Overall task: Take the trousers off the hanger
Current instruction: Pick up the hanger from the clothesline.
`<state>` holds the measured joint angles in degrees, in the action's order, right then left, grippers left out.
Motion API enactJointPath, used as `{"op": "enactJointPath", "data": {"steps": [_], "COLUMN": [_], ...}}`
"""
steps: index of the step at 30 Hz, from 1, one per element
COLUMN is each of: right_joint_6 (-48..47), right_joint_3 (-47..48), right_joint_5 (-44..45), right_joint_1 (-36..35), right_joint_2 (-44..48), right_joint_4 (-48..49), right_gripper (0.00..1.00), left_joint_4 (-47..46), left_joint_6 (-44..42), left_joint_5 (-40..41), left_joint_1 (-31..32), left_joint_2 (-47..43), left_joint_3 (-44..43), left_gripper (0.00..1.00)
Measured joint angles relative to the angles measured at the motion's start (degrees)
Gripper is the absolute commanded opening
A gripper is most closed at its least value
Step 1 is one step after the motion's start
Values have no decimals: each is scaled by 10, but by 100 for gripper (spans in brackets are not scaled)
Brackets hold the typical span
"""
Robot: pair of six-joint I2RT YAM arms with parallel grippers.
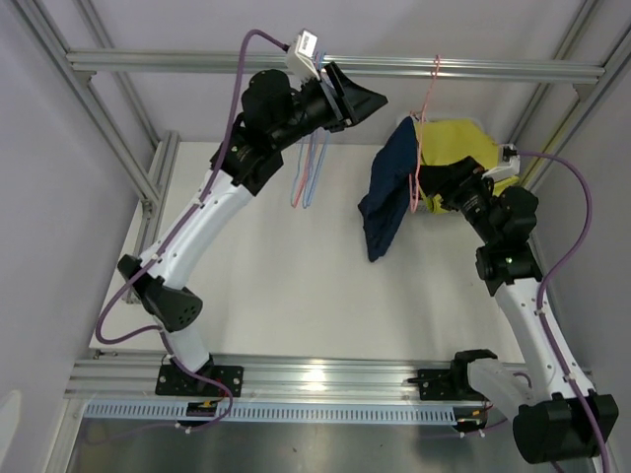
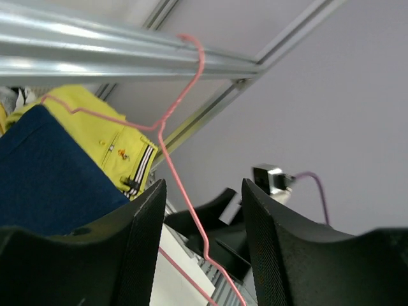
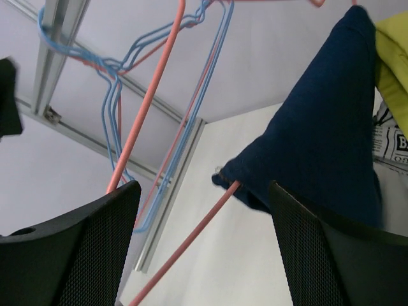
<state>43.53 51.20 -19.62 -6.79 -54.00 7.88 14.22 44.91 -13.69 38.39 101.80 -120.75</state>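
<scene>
I see left fingers point(image 2: 137, 255) open, empty; right fingers point(image 3: 331, 255) open astride the pink hanger point(image 3: 191, 233), positioned to strip navy trousers point(image 3: 319, 140).

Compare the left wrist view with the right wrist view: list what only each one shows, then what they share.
Only the left wrist view: the pink hanger hooked over the metal rail, and the striped waistband of the yellow trousers.
Only the right wrist view: the bunch of blue hangers, the white table, and a black-and-white print cloth.
Both: the navy trousers on the pink hanger, yellow cloth behind them, and an open gripper, the left gripper or the right gripper.
</scene>
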Motion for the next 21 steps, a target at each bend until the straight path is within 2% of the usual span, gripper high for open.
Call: {"op": "enactJointPath", "data": {"steps": [6,8,10,15,21], "right_joint_6": [38,45,51,27,15], "right_joint_3": [26,36,44,90,109], "right_joint_5": [-47,-63,-75,-67,-73], "right_joint_1": [32,42,54,84,124], "right_joint_2": [-64,-79,-90,-88,-66], "right_joint_4": [51,65,71,-1,-24], "right_gripper": [85,81,80,84,84], "left_joint_4": [-2,5,21,84,135], "left_joint_6": [-21,-31,-41,-79,-129], "left_joint_5": [0,0,-1,-5,-16], "left_joint_1": [1,1,2,4,8], "left_joint_2": [-40,-43,-45,-58,-122], "left_joint_3": [1,1,0,0,42], "left_gripper": [57,58,58,59,62]}}
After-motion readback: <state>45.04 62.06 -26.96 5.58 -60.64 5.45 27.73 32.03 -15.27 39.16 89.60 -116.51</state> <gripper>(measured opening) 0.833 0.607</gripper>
